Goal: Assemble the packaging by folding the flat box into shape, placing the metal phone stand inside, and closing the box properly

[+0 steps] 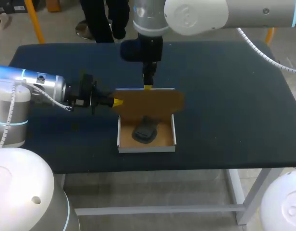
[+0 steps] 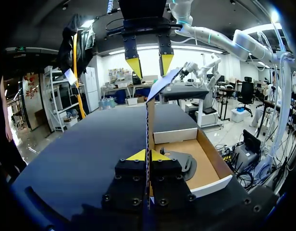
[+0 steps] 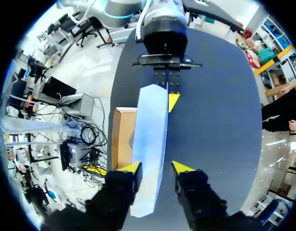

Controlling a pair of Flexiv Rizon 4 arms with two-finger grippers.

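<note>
stand in box | lid upright behind stand | box on table centre

Bright overhead light; dark table dim (glare whitens lid).

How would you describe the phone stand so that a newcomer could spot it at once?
On the dark blue table stands an open cardboard box with its lid upright. Inside it lies the phone stand, the only dark grey object against brown cardboard.
</note>
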